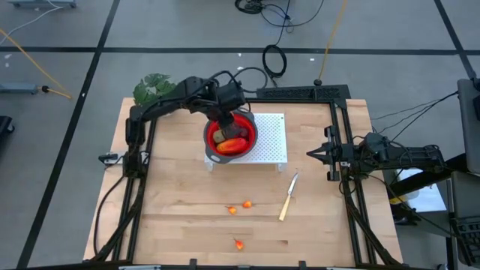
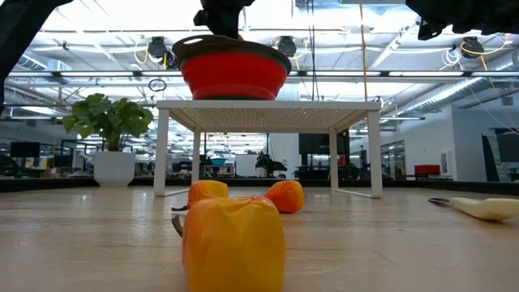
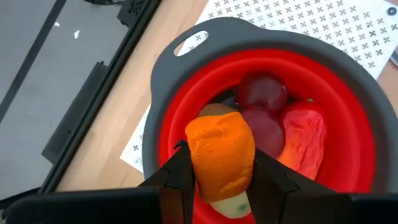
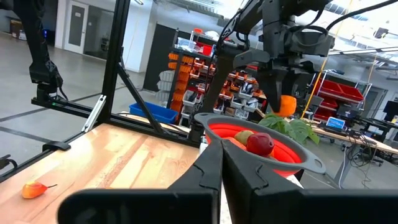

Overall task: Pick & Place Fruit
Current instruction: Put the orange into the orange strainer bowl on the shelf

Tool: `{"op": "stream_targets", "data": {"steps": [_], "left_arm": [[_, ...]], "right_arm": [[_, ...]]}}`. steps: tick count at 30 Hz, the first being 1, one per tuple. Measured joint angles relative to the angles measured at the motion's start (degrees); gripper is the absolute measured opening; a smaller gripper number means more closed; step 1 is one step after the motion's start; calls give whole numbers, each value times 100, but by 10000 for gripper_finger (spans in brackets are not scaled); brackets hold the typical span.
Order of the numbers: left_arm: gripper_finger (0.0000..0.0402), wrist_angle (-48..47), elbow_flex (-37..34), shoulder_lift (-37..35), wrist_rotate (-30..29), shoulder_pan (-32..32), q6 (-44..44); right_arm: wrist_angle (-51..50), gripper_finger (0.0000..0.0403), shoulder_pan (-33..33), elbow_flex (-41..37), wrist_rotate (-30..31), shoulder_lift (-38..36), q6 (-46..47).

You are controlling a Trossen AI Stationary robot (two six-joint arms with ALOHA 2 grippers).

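Left wrist view shows no readable writing, only small cross marks on the white stand (image 3: 323, 25). The left gripper (image 3: 221, 180) has its jaws closed on a small orange fruit (image 3: 221, 155) above the red bowl (image 3: 186, 93), which holds two dark red round fruits (image 3: 264, 93) and the elongated red-orange piece (image 3: 303, 137). In the high view, upper centre, the left arm reaches over the bowl; three tiny orange fruits (image 1: 246, 204) lie on the worktop (image 1: 180, 210) lower centre. The right gripper (image 1: 315, 154) waits at right, jaws together.

Matt red bowl (image 3: 348, 143), pale wood table (image 1: 187, 225)
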Motion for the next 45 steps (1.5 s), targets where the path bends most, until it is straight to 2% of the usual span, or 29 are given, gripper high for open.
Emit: {"op": "stream_targets", "data": {"steps": [7, 12, 24, 39, 42, 45], "left_arm": [[104, 0, -25, 11, 0, 155, 272], [104, -5, -493, 16, 304, 283, 315], [104, 18, -1154, 22, 266, 295, 323], [104, 46, -1202, 22, 252, 295, 305], [113, 46, -1202, 22, 253, 295, 324], [139, 46, -1202, 24, 252, 295, 324]], "right_arm": [[-2, 0, 2, 0, -1, 0, 0], [-4, 0, 0, 0, -2, 0, 0], [-4, 0, 1, 0, -2, 0, 2], [-4, 0, 2, 0, -2, 0, 1], [-2, 0, 2, 0, -2, 0, 2], [0, 0, 0, 0, -2, 0, 0]]}}
